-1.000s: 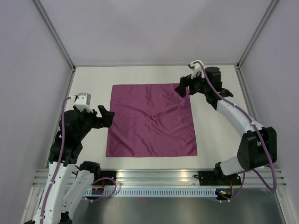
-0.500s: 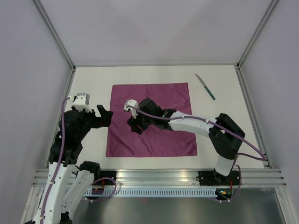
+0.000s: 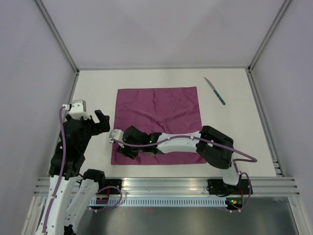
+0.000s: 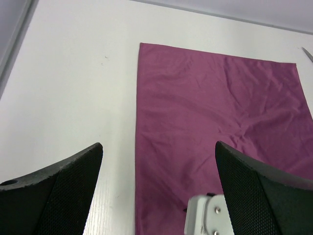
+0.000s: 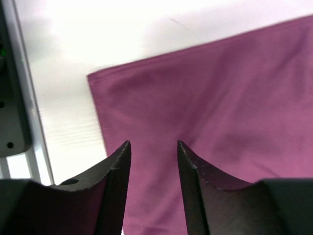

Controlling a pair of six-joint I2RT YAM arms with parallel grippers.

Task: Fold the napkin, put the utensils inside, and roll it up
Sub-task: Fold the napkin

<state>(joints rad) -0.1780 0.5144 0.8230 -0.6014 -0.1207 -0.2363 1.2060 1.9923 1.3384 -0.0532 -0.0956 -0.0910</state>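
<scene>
The plum-purple napkin (image 3: pixel 159 122) lies flat and open on the white table. One utensil, a silvery knife with a teal handle (image 3: pixel 215 91), lies on the table off the napkin's far right corner; its tip shows in the left wrist view (image 4: pixel 308 53). My right gripper (image 3: pixel 121 151) is open and empty, low over the napkin's near left corner (image 5: pixel 220 98), with its arm stretched across the cloth's near edge. My left gripper (image 3: pixel 103 121) is open and empty, above the table just left of the napkin (image 4: pixel 210 112).
The right arm's white wrist part (image 4: pixel 208 215) shows low in the left wrist view. A metal rail (image 3: pixel 161 183) runs along the table's near edge. Frame posts and pale walls bound the table at the back and sides.
My right arm swept from the napkin's far right corner across the cloth to its near left corner. The knife now lies uncovered at the far right. My left gripper drew back slightly to the left.
</scene>
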